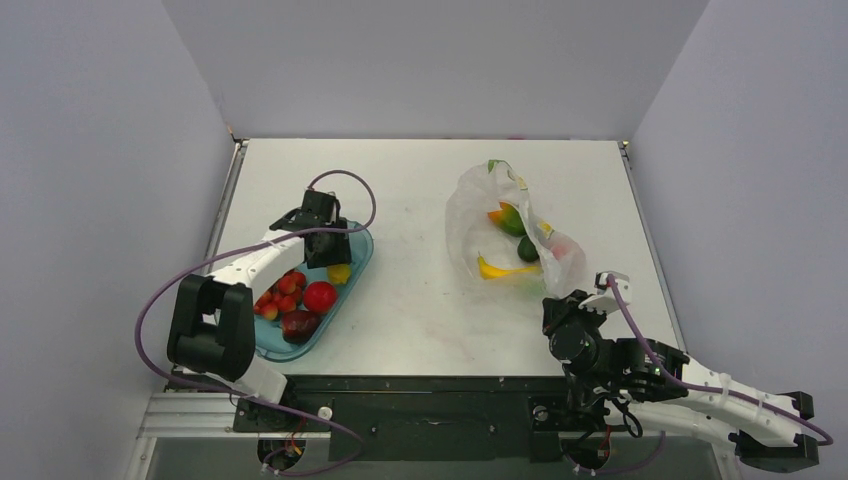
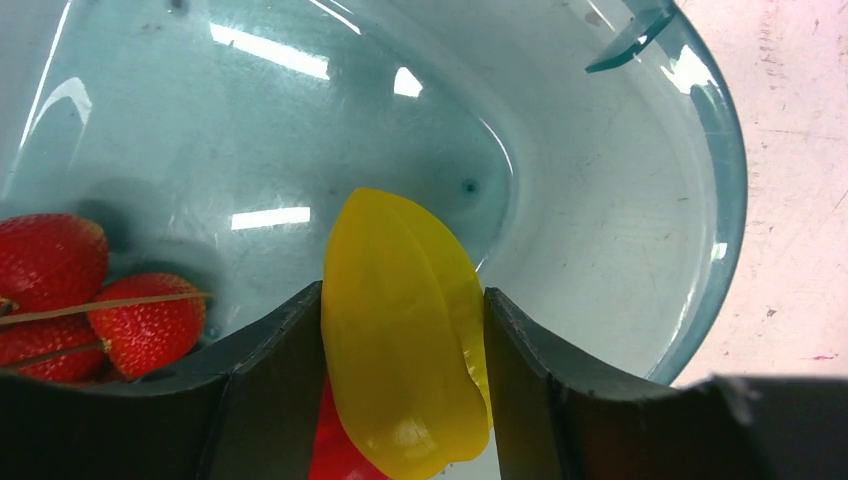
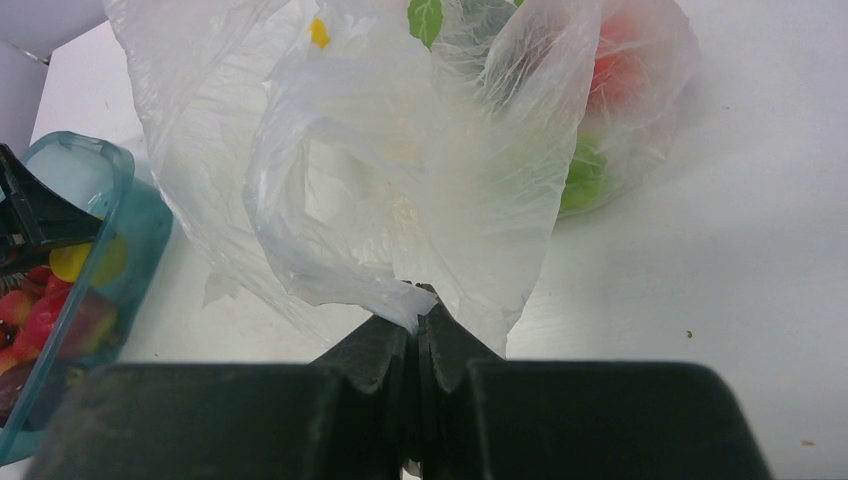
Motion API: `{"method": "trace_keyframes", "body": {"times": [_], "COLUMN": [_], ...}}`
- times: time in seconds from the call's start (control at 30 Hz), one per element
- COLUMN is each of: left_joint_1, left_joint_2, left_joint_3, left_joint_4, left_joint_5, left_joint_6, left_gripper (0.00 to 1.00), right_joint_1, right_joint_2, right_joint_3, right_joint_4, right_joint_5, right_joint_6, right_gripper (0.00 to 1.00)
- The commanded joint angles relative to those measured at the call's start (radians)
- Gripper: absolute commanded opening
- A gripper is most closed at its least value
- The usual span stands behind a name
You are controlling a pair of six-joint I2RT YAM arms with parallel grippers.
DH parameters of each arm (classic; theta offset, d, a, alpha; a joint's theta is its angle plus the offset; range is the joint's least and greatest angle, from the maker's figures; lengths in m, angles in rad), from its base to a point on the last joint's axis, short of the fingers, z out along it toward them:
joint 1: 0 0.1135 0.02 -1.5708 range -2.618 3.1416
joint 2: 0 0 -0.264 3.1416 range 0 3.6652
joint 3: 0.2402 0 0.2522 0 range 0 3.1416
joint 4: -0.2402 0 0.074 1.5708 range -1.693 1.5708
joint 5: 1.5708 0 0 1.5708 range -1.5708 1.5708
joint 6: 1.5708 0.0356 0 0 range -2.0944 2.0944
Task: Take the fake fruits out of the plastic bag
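My left jaws grasp the yellow fake fruit (image 2: 400, 340) over the teal tray (image 2: 640, 250), best set low beside the strawberries (image 2: 145, 320) before releasing, while my right jaws clench the plastic bag (image 3: 420, 180) on the desk (image 3: 750, 250).

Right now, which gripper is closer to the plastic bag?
Right. The right gripper pinches the near edge of the plastic bag; the left gripper is far to its left, over the teal tray, holding a yellow fruit.
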Motion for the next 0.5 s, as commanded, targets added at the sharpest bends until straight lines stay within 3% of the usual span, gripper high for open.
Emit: {"method": "trace_keyframes", "body": {"times": [0.0,0.2,0.47], "left_joint_1": [0.004,0.005,-0.008], "left_joint_2": [0.024,0.045,0.022], "left_joint_3": [0.001,-0.005,-0.017], "left_joint_4": [0.076,0.078,0.060], "left_joint_5": [0.035,0.059,0.071], "left_joint_6": [-0.009,-0.007,-0.017], "left_gripper": [0.23,0.50,0.77], "right_joint_1": [-0.007,-0.007,-0.006], "right_joint_2": [0.019,0.003,-0.009], "right_joint_3": [0.037,0.033,0.031], "right_joint_4": [-0.005,-0.003,-0.003], "right_joint_5": [0.025,0.017,0.014], "right_joint_6": [-0.013,0.007,-0.006], "right_gripper": [0.00,0.00,0.00]}}
